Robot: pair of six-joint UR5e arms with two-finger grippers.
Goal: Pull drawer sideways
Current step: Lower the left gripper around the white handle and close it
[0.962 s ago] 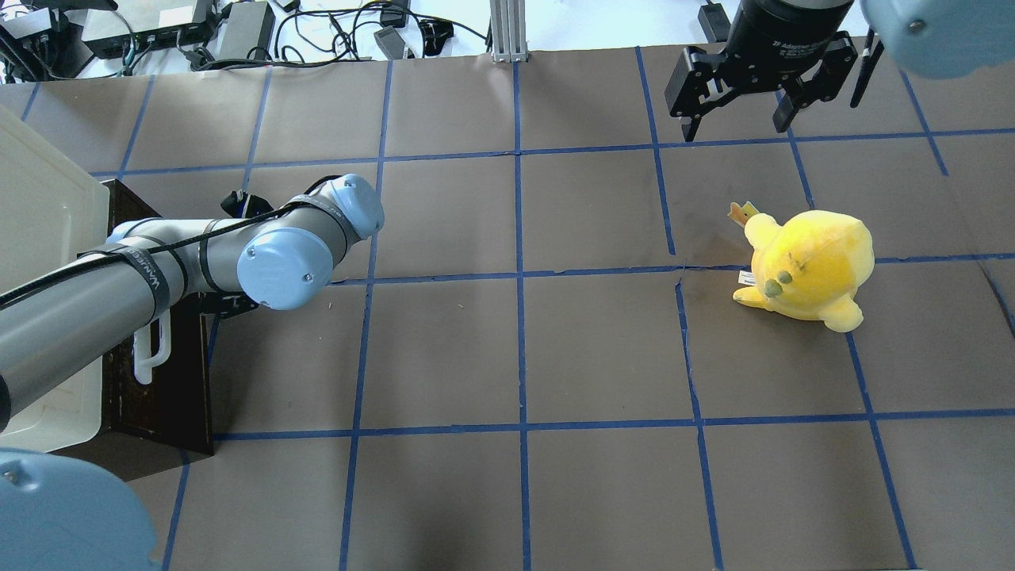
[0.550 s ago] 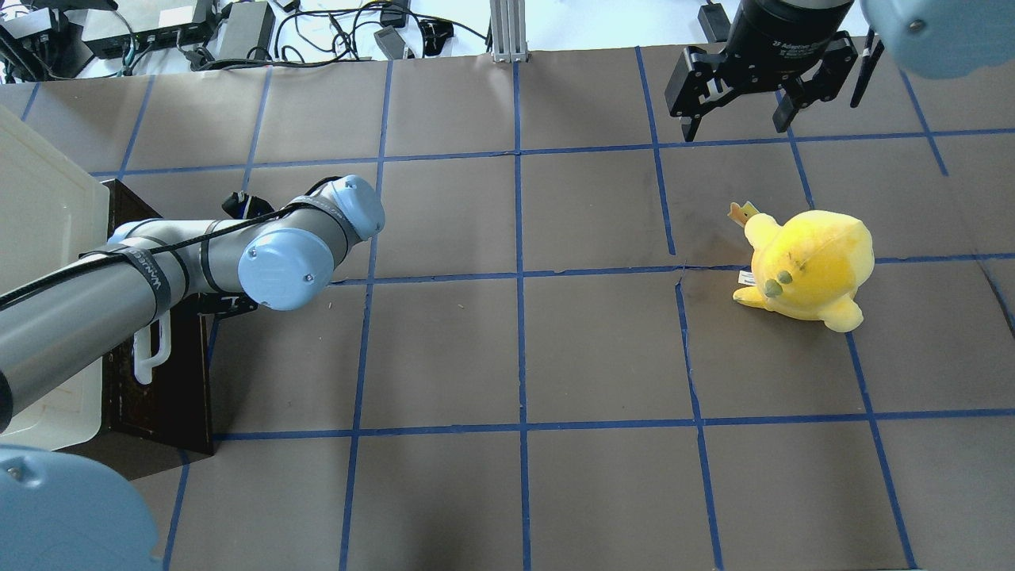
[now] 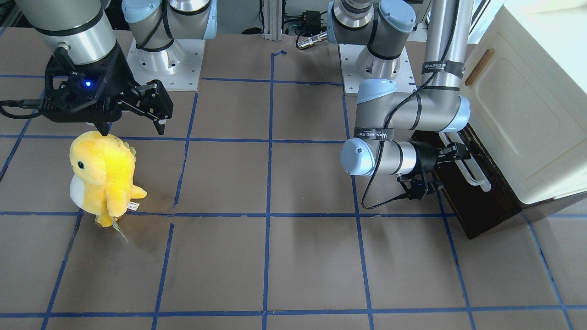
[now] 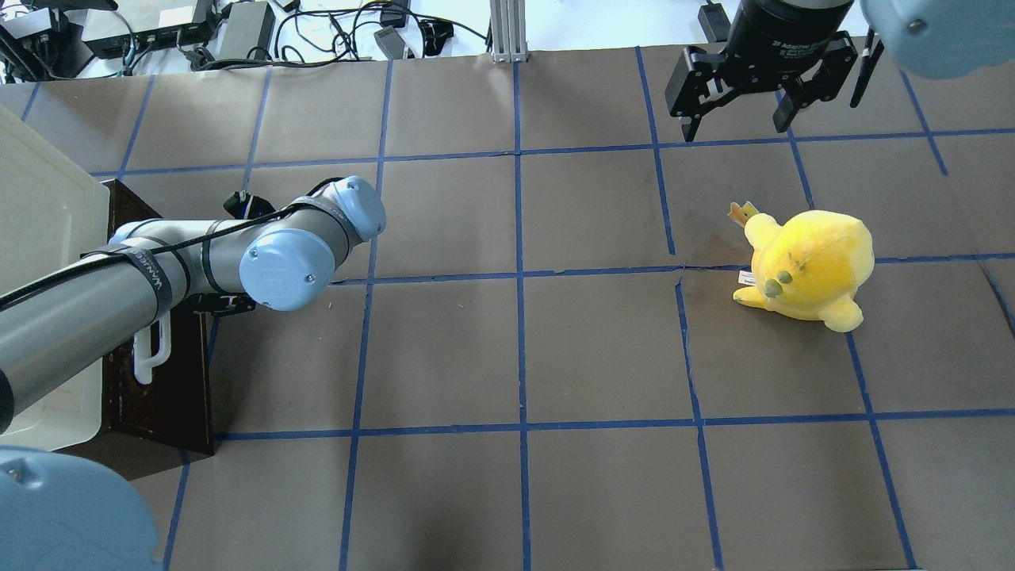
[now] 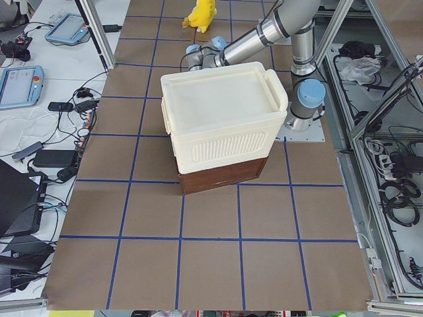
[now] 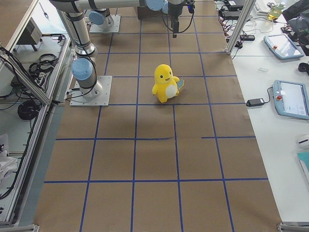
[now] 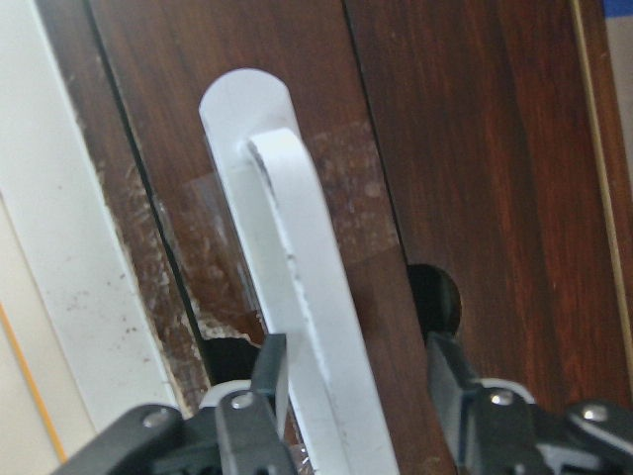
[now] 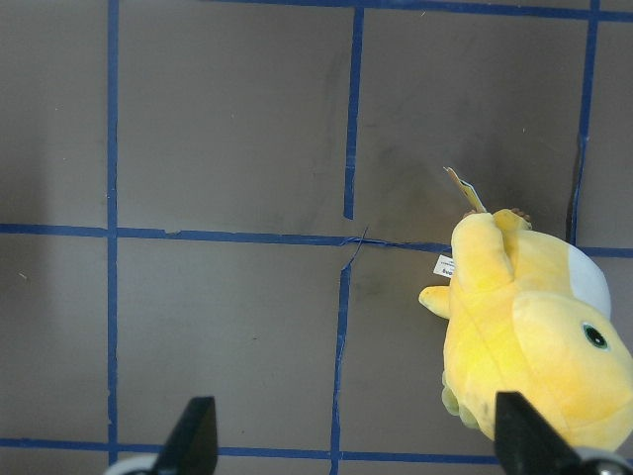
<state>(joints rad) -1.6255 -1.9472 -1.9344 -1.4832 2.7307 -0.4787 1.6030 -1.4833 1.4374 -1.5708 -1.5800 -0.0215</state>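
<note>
At the left edge of the overhead view a cream-white cabinet (image 4: 40, 206) is seen on the table (image 4: 515, 357). The drawer (image 4: 166, 381) is found at the foot of this cabinet, its dark brown front turned toward the middle of the table. How far it is drawn out cannot be told from these pictures.

The white bar handle (image 7: 307, 297) is fixed along the front, and the left gripper (image 7: 356, 371) is brought up to it from the side, with the arm laid low and level. This seems to be done so that the pull can run straight along the table. In the wrist view the bar is seen to pass between the two fingers (image 7: 269, 381). One finger is close against the bar, while a gap is left at the other, so the fingers are judged to be spread around the handle and not yet pressed on it. The closing of the fingers is probably the step in hand, and the sideways pull is to be made after it.

Further to the right a yellow plush toy (image 4: 809, 266) is standing, well apart from the drawer. It takes no part in the task.

Above and behind the toy the right gripper (image 4: 735, 127) is held in the air. Its fingers are wide apart and nothing is held between them — it appears to be parked there so that the left arm is not hindered.
</note>
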